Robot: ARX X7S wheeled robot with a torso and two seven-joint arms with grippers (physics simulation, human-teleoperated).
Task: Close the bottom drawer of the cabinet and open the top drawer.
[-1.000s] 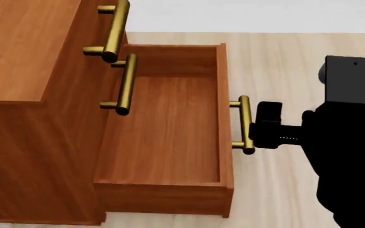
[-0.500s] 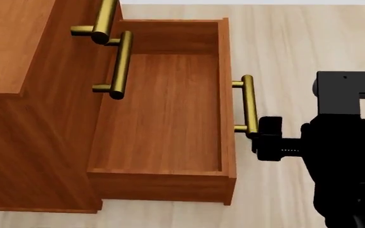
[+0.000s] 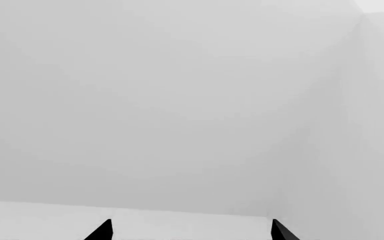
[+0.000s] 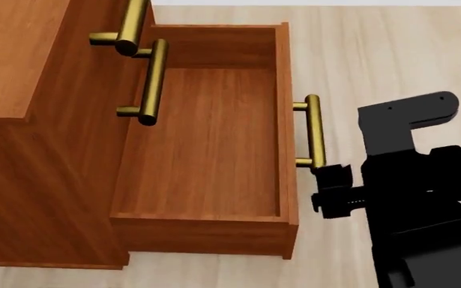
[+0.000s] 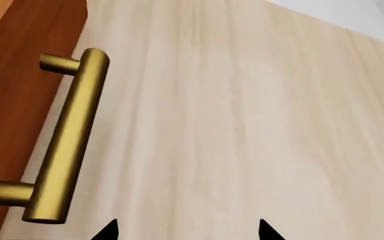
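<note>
My right pincer (image 4: 332, 195) sits at lower right of the head view, its tips spread in the wrist view, pinching nothing. Immediately up and left of it is the bottom drawer's brass handle (image 4: 314, 131), whose long axis runs up the frame, its near end just beside the pincer. The bottom drawer (image 4: 206, 138) stands pulled far out of the cabinet (image 4: 22, 150), so I judge the push goes leftward. The top drawer's handle (image 4: 128, 27) lies farthest, upper left. My left pincer (image 3: 188, 232) faces blank wall, spread, so the right arm is nearer.
</note>
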